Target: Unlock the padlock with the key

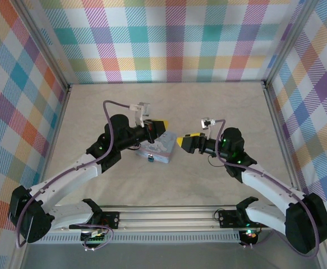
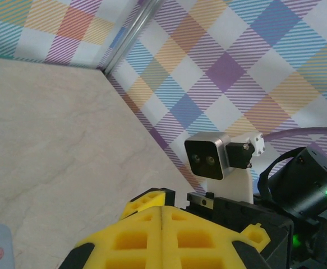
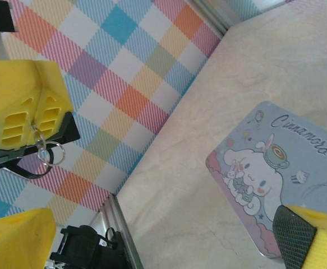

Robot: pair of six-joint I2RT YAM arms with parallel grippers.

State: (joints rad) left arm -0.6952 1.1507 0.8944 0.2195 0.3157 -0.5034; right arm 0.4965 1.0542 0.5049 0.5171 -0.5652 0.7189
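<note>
Padlock point(image 1: 150, 158) from above — tiny, at the near edge of the tin point(image 1: 159, 149), just base-side of your left gripper point(image 1: 162, 125), the nearer one; its axis is too small to read. Right gripper point(image 1: 182, 139) hovers beside the tin. Left wrist: pads point(image 2: 152, 238) pressed shut, aimed at the right arm point(image 2: 303, 179). Right wrist: fingers point(image 3: 17, 235) spread wide, empty, facing the left pads — a ring point(image 3: 52, 154) dangles there, so they probably pinch the key.

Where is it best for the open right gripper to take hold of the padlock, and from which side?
Take the padlock by its teal body, I think; the shackle is too small to make out. Come from above: it lies low by the near edge of the tin, which blocks the far side.
</note>
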